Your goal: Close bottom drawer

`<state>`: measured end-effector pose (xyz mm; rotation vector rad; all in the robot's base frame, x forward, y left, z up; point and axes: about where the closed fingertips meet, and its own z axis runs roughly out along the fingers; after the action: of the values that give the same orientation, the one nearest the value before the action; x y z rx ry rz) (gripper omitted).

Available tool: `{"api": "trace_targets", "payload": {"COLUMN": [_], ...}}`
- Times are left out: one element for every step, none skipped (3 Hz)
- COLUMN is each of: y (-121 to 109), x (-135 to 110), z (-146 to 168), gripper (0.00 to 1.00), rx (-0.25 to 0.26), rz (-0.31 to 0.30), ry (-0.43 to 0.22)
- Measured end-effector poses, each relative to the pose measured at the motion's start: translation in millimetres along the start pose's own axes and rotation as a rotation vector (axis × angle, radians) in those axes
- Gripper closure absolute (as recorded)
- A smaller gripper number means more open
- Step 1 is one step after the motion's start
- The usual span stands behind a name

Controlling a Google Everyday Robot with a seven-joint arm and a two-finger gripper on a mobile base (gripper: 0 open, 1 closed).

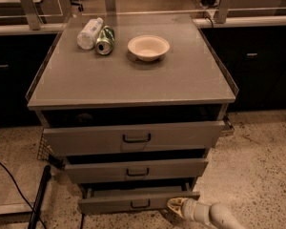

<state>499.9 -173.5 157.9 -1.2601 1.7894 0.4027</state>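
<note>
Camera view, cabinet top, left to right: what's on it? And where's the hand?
plastic bottle → green can → bowl. The hand is down at the lower right, by the right end of the open bottom drawer.

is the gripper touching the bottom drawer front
Yes. In the camera view the gripper overlaps the lower right edge of the bottom drawer, and the drawer has moved in with it.

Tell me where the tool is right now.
In the camera view the tool sits low and right of centre. Its tip is at the right end of the front of the bottom drawer, which stands pulled out.
</note>
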Motion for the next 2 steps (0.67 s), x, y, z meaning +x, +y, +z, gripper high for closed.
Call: {"api": "trace_targets", "payload": {"y": [-10.0,-18.1], "x": [-1.0,-3.7], "z": [9.3,19.8], "gripper": [1.0,1.0], "rx": [0.024,0.041], "rz": [-0.006,-0.009], "ry": [-0.026,-0.053]}}
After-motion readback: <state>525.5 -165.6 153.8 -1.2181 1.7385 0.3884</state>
